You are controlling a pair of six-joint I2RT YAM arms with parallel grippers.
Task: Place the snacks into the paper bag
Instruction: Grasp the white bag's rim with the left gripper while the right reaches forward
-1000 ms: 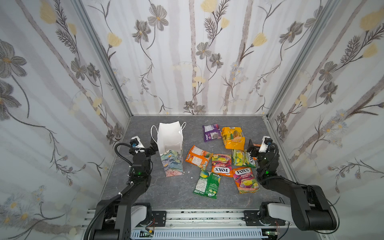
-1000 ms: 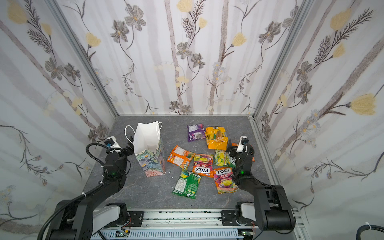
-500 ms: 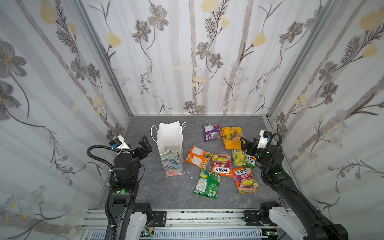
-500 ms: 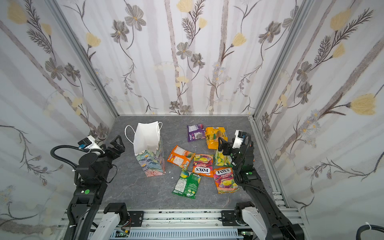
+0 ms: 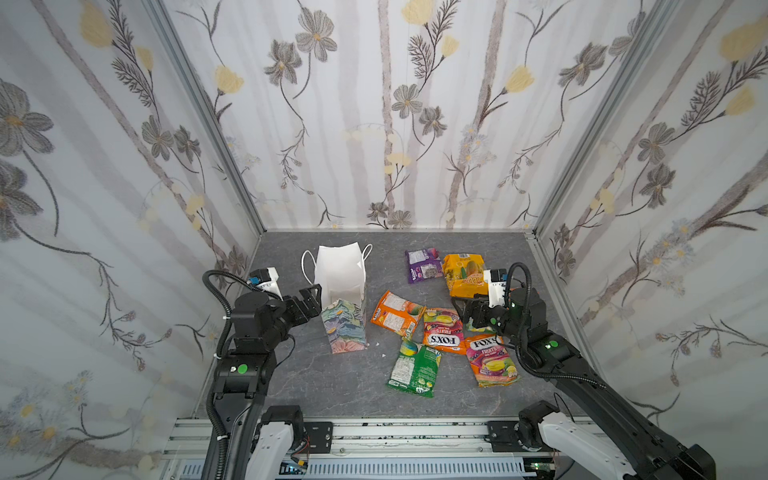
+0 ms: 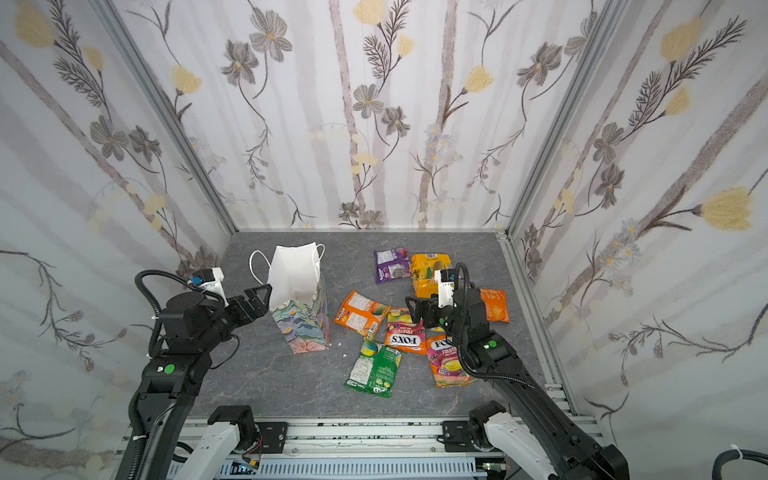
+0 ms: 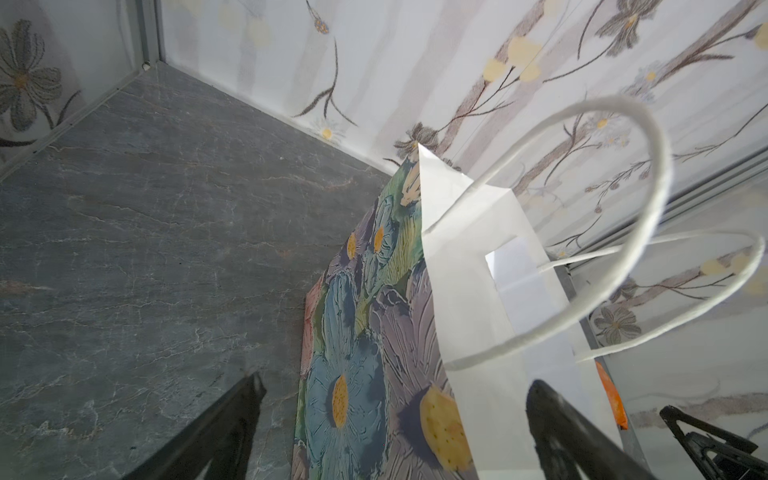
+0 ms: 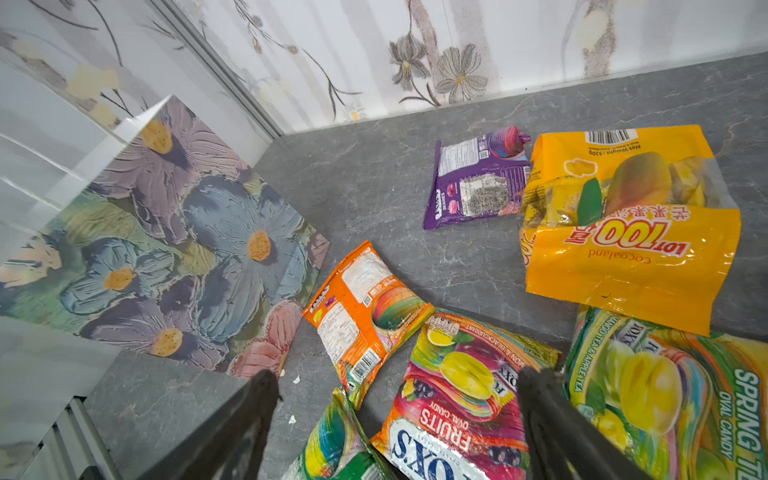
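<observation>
Our left fingers stand wide apart and empty at the left side of the bag. Its floral wall shows between them in the left wrist view, but we cannot tell whether they touch it. Our right fingers are spread too and hold nothing, above a FOX'S pack right of the bag. The bag stands upright on the desk, mouth open. The snacks we see lie outside it, to its right: the orange pack nearest, the purple pack and yellow pack farther.
</observation>
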